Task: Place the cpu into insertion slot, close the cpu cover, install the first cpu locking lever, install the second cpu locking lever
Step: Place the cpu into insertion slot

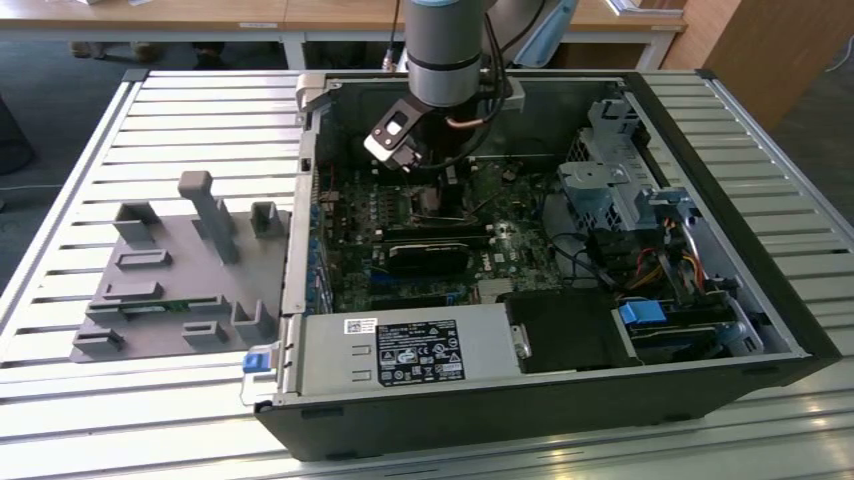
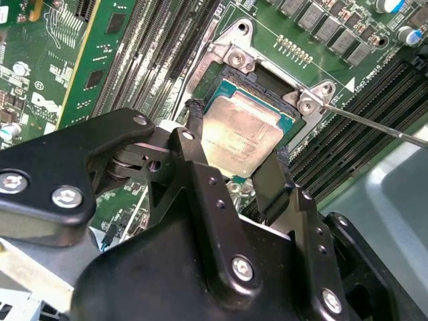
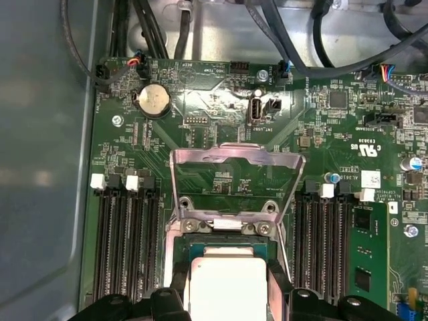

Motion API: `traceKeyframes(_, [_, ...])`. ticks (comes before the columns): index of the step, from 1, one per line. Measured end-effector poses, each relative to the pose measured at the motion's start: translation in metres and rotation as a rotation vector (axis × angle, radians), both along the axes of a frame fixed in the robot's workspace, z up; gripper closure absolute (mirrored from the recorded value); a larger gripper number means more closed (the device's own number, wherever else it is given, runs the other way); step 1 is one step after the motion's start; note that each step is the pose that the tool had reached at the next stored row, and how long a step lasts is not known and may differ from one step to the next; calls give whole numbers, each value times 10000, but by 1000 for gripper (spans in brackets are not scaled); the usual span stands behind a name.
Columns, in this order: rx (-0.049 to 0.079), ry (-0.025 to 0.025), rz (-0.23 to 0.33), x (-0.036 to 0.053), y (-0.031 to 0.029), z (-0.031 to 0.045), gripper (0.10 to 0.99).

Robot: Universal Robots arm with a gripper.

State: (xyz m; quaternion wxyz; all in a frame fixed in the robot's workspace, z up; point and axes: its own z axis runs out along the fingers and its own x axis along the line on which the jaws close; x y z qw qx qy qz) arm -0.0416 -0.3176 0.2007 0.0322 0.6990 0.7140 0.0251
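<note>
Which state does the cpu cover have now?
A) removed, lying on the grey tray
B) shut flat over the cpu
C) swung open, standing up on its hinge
C: in the first wrist view the cpu cover stands raised on its hinge, leaving the cpu bare.

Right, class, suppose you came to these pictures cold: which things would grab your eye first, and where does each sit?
The pale silver cpu stands out, gripped by the black pincer at the insertion slot on the green board. At the slot's edge, the silvery cpu cover stands raised open. In the exterior view, the arm reaches down into an open computer case.
</note>
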Motion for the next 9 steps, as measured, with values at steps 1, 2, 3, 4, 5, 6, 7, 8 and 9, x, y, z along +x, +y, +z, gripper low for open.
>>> traceKeyframes(1, [1,0,-13,0,0,-4,545])
traceKeyframes(2, [0,0,-24,0,0,-8,545])
traceKeyframes(3, [1,0,-27,0,0,-13,545])
traceKeyframes(4, [1,0,-28,0,0,-17,545])
traceKeyframes(5, [1,-1,-29,0,0,-23,545])
traceKeyframes(6, [1,-1,-29,0,0,-29,545])
traceKeyframes(7, [2,-1,-29,0,0,-34,545])
traceKeyframes(8, [1,-1,-30,0,1,-39,545])
traceKeyframes(9, [0,-1,-30,0,2,-45,545])
